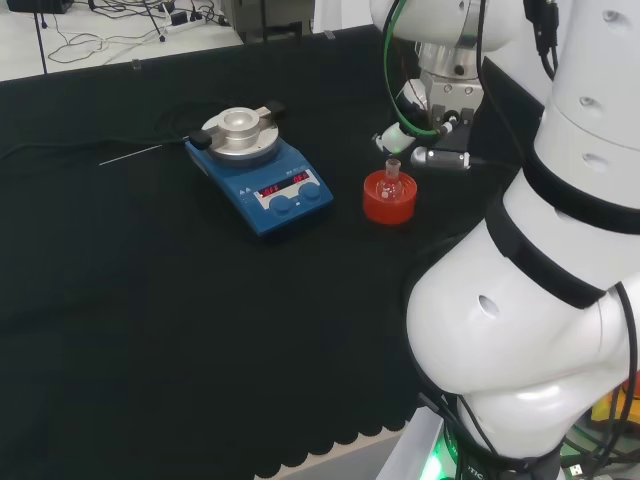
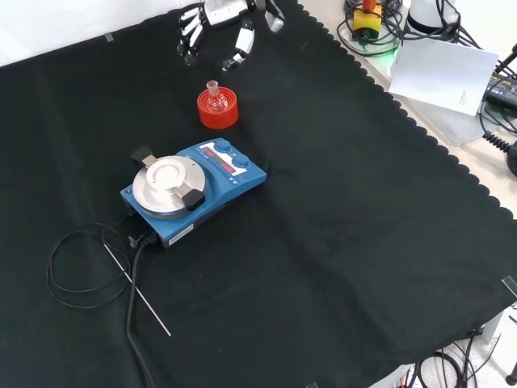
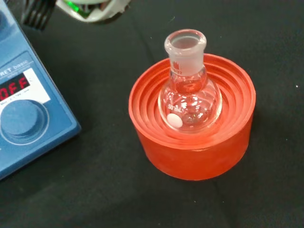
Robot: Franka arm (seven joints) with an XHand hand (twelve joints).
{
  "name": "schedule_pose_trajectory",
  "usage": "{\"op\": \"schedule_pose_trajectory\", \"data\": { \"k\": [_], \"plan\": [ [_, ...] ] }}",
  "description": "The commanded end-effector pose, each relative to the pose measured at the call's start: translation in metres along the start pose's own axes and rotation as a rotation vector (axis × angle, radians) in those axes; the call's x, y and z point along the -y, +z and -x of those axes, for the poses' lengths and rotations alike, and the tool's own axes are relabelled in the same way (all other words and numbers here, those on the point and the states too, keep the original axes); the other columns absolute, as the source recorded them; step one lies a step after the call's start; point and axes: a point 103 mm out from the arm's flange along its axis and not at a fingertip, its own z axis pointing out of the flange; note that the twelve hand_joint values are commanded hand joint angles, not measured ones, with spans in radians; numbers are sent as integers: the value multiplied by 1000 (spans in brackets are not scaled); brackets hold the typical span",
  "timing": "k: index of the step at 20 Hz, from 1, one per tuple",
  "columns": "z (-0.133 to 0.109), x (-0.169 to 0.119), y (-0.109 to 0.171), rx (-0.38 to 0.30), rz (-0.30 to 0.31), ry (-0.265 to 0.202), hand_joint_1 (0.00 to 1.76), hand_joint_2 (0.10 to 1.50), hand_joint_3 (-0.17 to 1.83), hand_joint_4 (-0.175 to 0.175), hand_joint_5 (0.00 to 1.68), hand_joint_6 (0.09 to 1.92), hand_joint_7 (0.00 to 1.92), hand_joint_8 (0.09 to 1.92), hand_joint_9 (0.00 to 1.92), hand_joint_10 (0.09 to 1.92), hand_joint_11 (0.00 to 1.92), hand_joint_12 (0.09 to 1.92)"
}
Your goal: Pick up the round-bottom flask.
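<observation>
Approach step, no grasp yet. Robot hand (image 2: 220, 28) hovers above and just behind the round-bottom flask (image 2: 214, 101) in the front view, fingers (image 2: 189, 36) spread and only slightly curled, holding nothing. Flask sits upright in the red ribbed stand (image 2: 218, 113) on the counter (image 2: 339, 210), neck up, small white marking spot on the glass, blue hotplate stirrer (image 2: 194, 190) just beside it. Next move, as I read it: descend over the neck, close fingers and thumb around it, lift straight up so the bulb clears the stand's rings without dragging the stand along.
</observation>
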Motion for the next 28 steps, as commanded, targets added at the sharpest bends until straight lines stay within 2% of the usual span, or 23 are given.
{"op": "schedule_pose_trajectory", "data": {
  "k": [1,3,10,17,23,28],
  "plan": [
    [32,-26,41,-44,-13,33,869,659,651,-21,705,237,313,630,495,655,61,1416],
    [34,-28,47,-46,-17,35,875,654,651,-22,715,249,316,631,500,655,64,1416],
    [42,-36,58,-51,-17,40,883,630,681,-24,633,482,324,638,510,643,71,1419],
    [40,-40,61,-55,-3,20,887,626,681,-25,650,524,330,642,517,646,79,1419],
    [33,-37,63,-68,-8,-14,889,618,682,-24,648,576,337,646,526,644,82,1415],
    [27,-35,66,-70,-19,-23,887,614,682,-25,677,605,339,647,528,643,80,1415]
  ]
}}
